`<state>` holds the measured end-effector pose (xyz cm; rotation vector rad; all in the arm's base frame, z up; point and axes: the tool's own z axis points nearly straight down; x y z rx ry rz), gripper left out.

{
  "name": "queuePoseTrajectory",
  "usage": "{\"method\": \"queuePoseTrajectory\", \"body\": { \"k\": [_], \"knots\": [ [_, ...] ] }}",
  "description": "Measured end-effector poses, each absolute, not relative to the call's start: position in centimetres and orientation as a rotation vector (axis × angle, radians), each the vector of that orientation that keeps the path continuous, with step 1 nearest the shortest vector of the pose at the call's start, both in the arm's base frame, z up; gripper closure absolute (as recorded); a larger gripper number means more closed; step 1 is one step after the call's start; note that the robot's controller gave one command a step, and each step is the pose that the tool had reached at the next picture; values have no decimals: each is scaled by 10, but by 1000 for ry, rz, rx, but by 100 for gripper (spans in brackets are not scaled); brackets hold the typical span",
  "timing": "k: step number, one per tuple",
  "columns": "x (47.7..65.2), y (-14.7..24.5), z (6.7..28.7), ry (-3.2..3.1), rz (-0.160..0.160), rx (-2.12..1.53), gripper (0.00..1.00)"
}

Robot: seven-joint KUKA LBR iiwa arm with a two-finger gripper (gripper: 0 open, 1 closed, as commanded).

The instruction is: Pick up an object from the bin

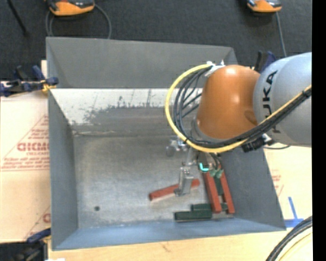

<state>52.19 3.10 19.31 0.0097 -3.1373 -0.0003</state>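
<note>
My gripper [183, 185] is low over the bin's floor, right of centre toward the front. Its tip stands on or just above a flat red strip [162, 194] that lies slanted on the floor, with the strip's right end running under the gripper. Just to the right lie long red and dark green blocks side by side, pointing toward the front right corner. A dark green block [194, 215] rests against the front wall below the gripper.
The arm with its orange cover and looped cables hangs over the bin's right half and hides the floor beneath it. A small dark speck [96, 209] lies on the floor at the front left.
</note>
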Motion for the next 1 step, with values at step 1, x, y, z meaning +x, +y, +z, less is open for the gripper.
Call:
{"method": "queuePoseTrajectory", "body": {
  "k": [1],
  "knots": [
    [506,24,71,-3136,0,5,0]
  ]
}}
